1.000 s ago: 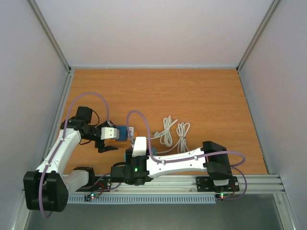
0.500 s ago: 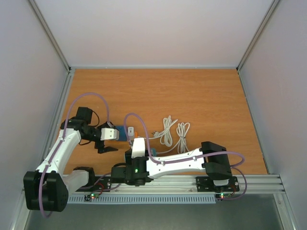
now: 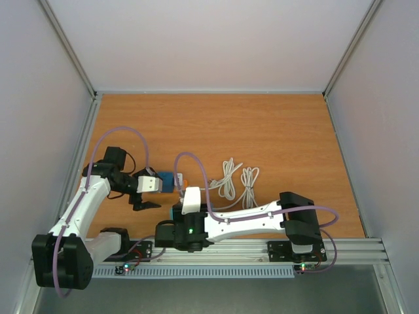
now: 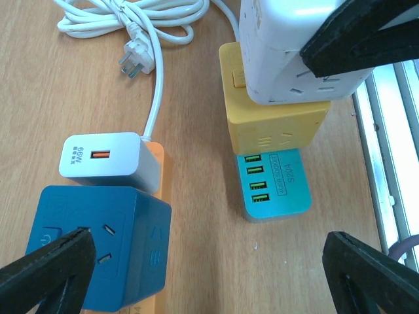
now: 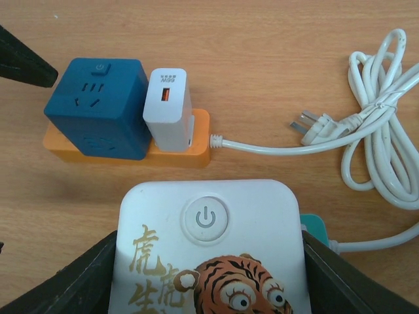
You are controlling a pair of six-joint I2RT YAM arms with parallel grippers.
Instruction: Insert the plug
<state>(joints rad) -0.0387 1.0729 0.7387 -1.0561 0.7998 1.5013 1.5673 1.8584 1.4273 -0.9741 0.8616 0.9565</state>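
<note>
My right gripper point(image 5: 209, 278) is shut on a white cube socket point(image 5: 209, 222) with a tiger print and a power button. In the left wrist view the white cube point(image 4: 294, 46) sits over a yellow cube point(image 4: 275, 124) on a teal USB strip point(image 4: 275, 186); I cannot tell how deep it is seated. My left gripper point(image 4: 209, 258) is open and empty, above the wood between a blue cube socket point(image 4: 98, 252) and the teal strip. The blue cube and a white 66W charger point(image 4: 105, 160) stand on an orange strip point(image 5: 177, 157). Top view: right gripper point(image 3: 190, 204), left gripper point(image 3: 154, 190).
A bundled white cable point(image 3: 237, 180) with a loose three-pin plug point(image 5: 313, 127) lies on the wooden table point(image 3: 275, 131) right of the sockets. It also shows in the left wrist view point(image 4: 134, 62). A metal rail point(image 4: 393, 144) runs along the near edge. Walls enclose the sides.
The right arm has barely moved, with the white cube still in its gripper. The left gripper has barely moved and stays open.
</note>
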